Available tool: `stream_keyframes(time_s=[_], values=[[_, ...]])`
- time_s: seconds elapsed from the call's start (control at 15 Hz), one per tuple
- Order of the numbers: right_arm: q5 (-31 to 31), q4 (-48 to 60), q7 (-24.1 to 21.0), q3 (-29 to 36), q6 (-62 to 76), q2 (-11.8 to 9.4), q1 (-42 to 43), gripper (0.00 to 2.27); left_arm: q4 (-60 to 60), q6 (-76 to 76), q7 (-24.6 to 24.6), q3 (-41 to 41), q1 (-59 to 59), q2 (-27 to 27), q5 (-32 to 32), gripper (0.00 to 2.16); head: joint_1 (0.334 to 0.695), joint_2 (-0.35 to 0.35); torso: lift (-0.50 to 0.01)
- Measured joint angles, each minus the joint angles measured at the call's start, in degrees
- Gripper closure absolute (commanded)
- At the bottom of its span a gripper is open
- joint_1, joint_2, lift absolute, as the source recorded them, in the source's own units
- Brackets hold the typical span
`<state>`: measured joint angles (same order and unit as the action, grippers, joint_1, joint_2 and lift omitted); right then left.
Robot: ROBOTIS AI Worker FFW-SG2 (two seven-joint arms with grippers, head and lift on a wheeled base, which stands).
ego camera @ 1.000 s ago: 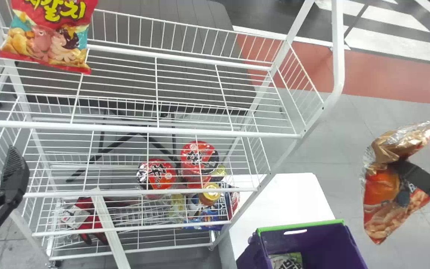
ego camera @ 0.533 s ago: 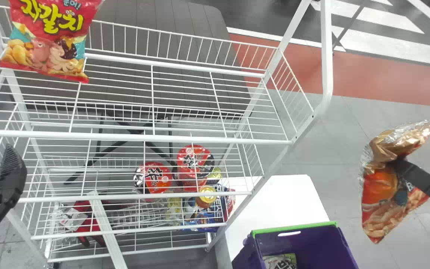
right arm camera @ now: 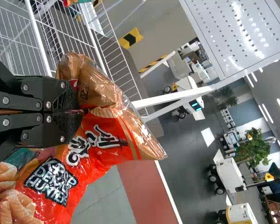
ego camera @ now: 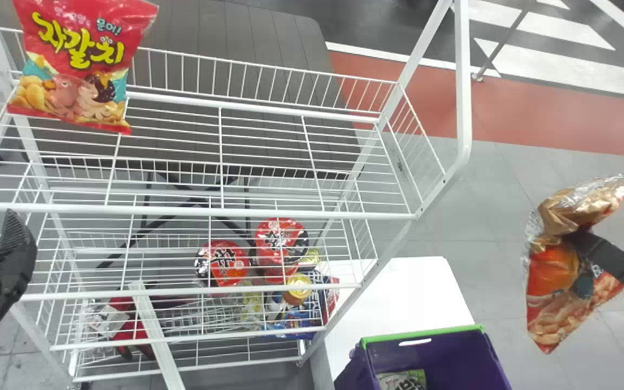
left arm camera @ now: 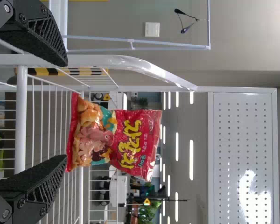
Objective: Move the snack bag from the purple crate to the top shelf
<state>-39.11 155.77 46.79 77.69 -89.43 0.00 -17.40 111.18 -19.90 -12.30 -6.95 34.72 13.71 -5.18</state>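
Note:
My right gripper (ego camera: 580, 241) is at the right of the head view, shut on an orange-red snack bag (ego camera: 553, 271), out to the right of the white rack. In the right wrist view the gripper (right arm camera: 79, 111) pinches the bag (right arm camera: 107, 140) near its crumpled gold end. My left gripper (ego camera: 17, 254) is parked at the left edge; in its wrist view the left gripper (left arm camera: 63, 109) has its fingers wide apart with nothing between. The top shelf (ego camera: 268, 211) holds a red snack bag (ego camera: 73, 65), standing upright at its left. The purple crate (ego camera: 431, 357) is at the bottom.
A green-and-white packet (ego camera: 401, 380) lies in the crate, beside a white table (ego camera: 398, 303). Lower shelves hold red cups (ego camera: 225, 262) and other packages. The rack's white right post (ego camera: 462, 81) rises between the top shelf and the held bag.
In the head view the rack and the bag standing on it have shifted down, with the rack's right side and the crate also shifting left. The held bag keeps nearly the same place in view.

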Motion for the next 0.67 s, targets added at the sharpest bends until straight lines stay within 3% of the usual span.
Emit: stream_keyframes(time_s=[0.67], values=[[0.2,-0.4,0.2,0.0,0.0,0.0,0.0,2.12,-0.2,0.0,0.0,0.0,0.0,0.0,0.0,0.12,0.695,-0.326,-0.018]])
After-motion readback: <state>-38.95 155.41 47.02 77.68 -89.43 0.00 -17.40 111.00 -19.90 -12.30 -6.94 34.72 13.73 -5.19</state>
